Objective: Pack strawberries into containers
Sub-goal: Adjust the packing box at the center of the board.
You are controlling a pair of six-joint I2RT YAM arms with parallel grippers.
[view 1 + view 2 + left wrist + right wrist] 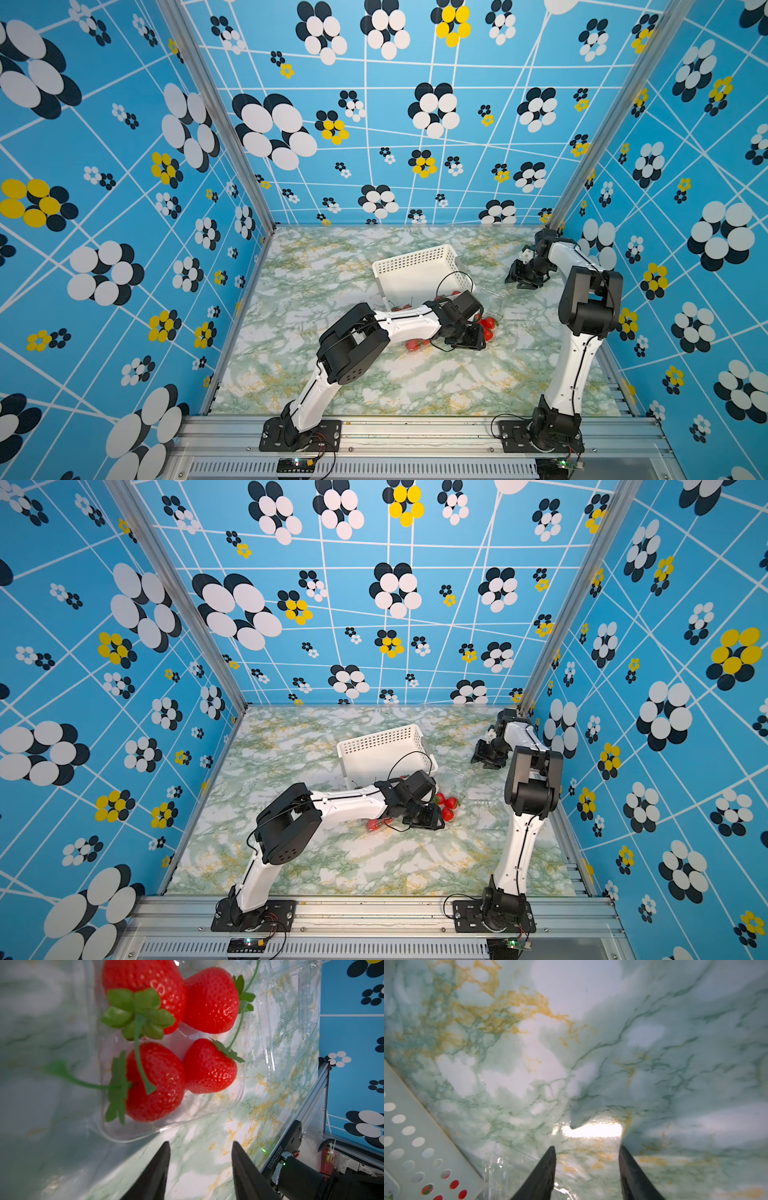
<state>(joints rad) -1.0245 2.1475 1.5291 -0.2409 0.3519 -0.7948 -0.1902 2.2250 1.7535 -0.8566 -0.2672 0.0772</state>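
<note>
- Red strawberries (155,1082), four of them, lie on their sides, packed close together inside a clear plastic container (128,1138). The container sits on the green marbled bench (270,1115). The green stems point in different directions.
- Black and wedge-shaped, the left tool (200,1142) hangs just short of the container's near rim without touching it. Its two jaws are parted about halfway, with only bare bench between them.
- The filled container lies straight ahead of the tool tips, so the tool faces it head on. The box is oblong, with its long sides running away from the tool.
- Clear plastic that looks like the container's open lid (291,1022) lies flat beside the fruit, on the side toward the right arm's base.
- With four berries inside, the box looks full. Closing it would likely mean folding that flap back over the fruit.
- The right tool (587,1147) hovers well away over bare bench, near the far right corner. Its jaws are parted about as much and it is also empty.
- The left arm is clearly the nearer one to the filled box.
- A white perforated basket (415,259) stands just behind the left wrist. Red shows through its holes in the right wrist view, so more fruit probably waits inside.
- The far edge of the same clear container (500,1167) shows just beside the right tool.
</note>
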